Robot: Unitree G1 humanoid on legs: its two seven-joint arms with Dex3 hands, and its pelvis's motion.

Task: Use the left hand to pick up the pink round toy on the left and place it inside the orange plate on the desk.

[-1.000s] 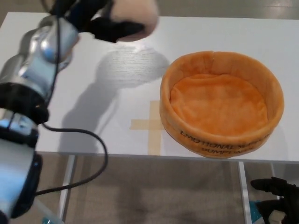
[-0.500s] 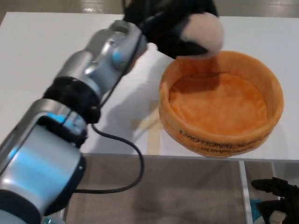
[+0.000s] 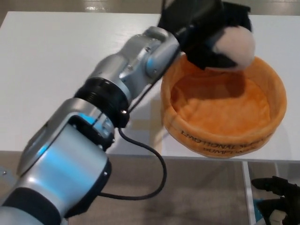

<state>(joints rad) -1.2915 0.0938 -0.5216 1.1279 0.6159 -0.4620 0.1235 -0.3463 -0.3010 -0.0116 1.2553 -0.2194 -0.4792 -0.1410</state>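
White desk (image 3: 56, 70) filling most of the view, smooth and matte, front edge running across the lower part. Below it, grey-brown floor (image 3: 197, 192) and a pale table leg (image 3: 247, 192) at lower right. Strip of lighter floor just visible along the top edge.

Pink round toy (image 3: 236, 47): pale, fuzzy, ball-shaped, soft at the edges, more cream-pink than bright pink. Up in the air now, clamped in the left hand (image 3: 206, 30), black fingers wrapped over its left and top sides. Hanging over the far rim of the orange plate (image 3: 276, 110), above the plate's back half, not touching the plush inside. Plate itself a thick-walled soft orange bowl shape with dark lettering along the near wall, sitting near the desk's front edge.

Against the frame a second back: toy carried from the upper left of the desk across to over the plate; half a second back it was only reaching the plate's left rim. Silver left arm (image 3: 122, 89) now stretched diagonally across the desk, shading the tan tape cross. Plate unmoved.

Right hand (image 3: 276, 199) low at bottom right, below the desk edge, holding nothing, fingers spread.
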